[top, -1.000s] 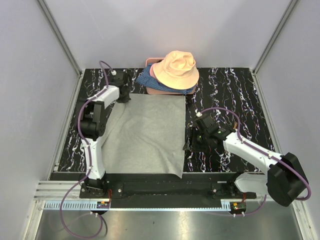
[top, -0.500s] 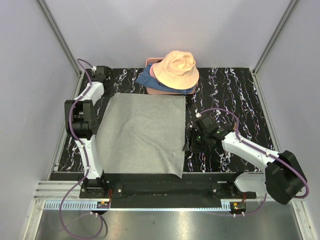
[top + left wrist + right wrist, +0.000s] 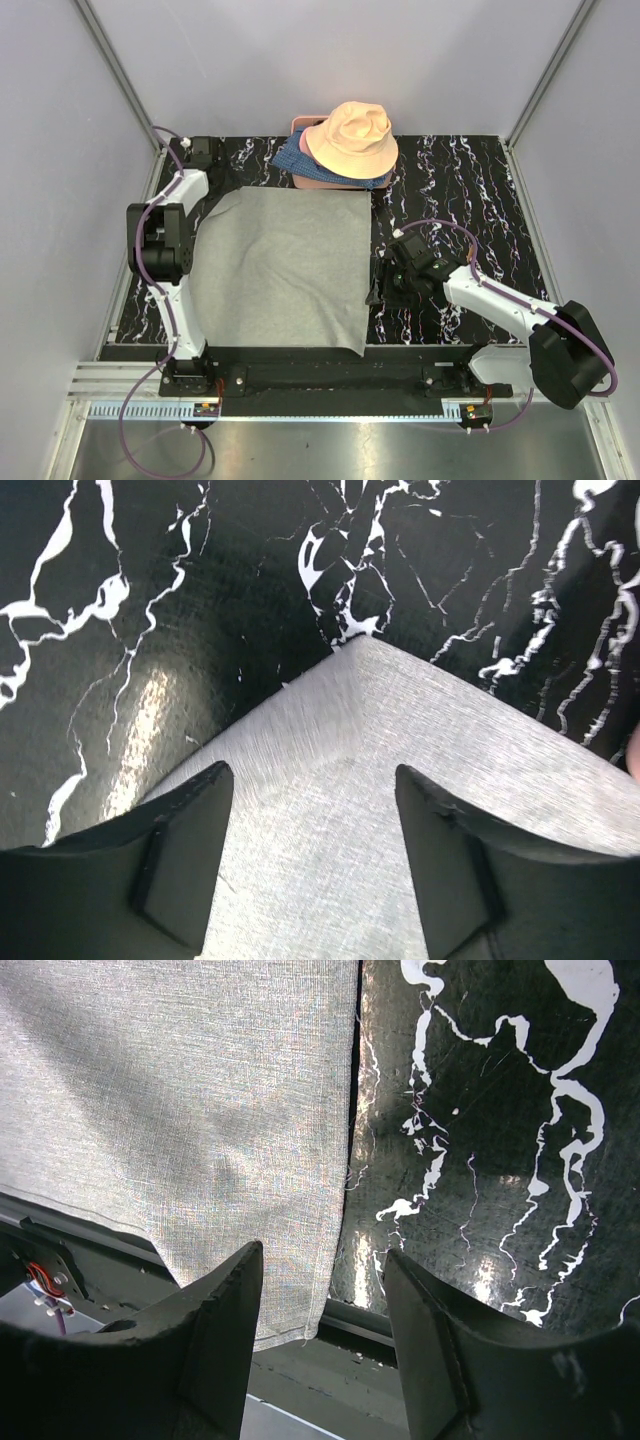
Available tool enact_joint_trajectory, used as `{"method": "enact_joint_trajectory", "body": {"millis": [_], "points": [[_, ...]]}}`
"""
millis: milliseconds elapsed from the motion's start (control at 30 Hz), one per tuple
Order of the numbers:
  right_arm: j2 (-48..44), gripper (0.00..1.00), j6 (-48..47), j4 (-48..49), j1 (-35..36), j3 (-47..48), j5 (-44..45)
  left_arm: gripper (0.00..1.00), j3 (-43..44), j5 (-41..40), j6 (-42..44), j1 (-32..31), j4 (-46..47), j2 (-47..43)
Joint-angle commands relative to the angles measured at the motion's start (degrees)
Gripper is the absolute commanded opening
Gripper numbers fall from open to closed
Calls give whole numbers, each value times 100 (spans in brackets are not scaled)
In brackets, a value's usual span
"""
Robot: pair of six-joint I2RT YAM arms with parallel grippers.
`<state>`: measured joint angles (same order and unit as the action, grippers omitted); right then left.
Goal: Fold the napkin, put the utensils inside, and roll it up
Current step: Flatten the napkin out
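The left gripper point(image 3: 312, 780) is seen with its fingers point(image 3: 185, 850) spread apart and nothing clamped between them. The napkin point(image 3: 420, 780) is spread flat beneath them. Its corner is found just ahead of the fingertips, about midway across the gap. From that point one edge runs back to the finger at the left of the wrist view, and the other slants off past the outside of the opposite finger. Beyond the corner only bare black marbled table point(image 3: 150, 630) is met, so open room is left ahead of the fingertips.

The right gripper point(image 3: 322, 1260) is likewise held open, its fingers point(image 3: 215, 1340) apart and closed on nothing. A straight side edge of the napkin is seen running away from the gap between the fingers. Cloth is laid out on the side of the finger at the left of that wrist view, and bare table on the other finger's side. Close by the fingertips the napkin's near corner is draped past the table edge onto the dark front rail point(image 3: 300, 375).

From above, the napkin is shown as one flat grey sheet between the two grippers, with the left fingers by its far corner and the right fingers at its side edge. Just beyond its far edge a peach hat point(image 3: 352, 135) is set on blue patterned fabric point(image 3: 290, 160). On the outer side of the right fingers a broad stretch of table is left uncovered.
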<state>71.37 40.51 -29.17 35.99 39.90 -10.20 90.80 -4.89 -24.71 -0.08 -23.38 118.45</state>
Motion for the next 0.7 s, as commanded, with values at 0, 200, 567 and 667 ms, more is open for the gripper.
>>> {"method": "enact_joint_trajectory", "body": {"millis": [0,200,567,667], "points": [[-124,61,53,166,-39,-26,-88,72,-290,110,-289,8,763,-656],[-115,61,62,236,-39,-88,-79,80,-730,742,-271,-36,1370,-903],[-273,63,176,306,-39,-167,-105,81,-608,1456,-596,-159,1248,-139],[-326,63,212,306,-39,-211,-114,82,-555,1236,-640,-151,1082,-33]]}}
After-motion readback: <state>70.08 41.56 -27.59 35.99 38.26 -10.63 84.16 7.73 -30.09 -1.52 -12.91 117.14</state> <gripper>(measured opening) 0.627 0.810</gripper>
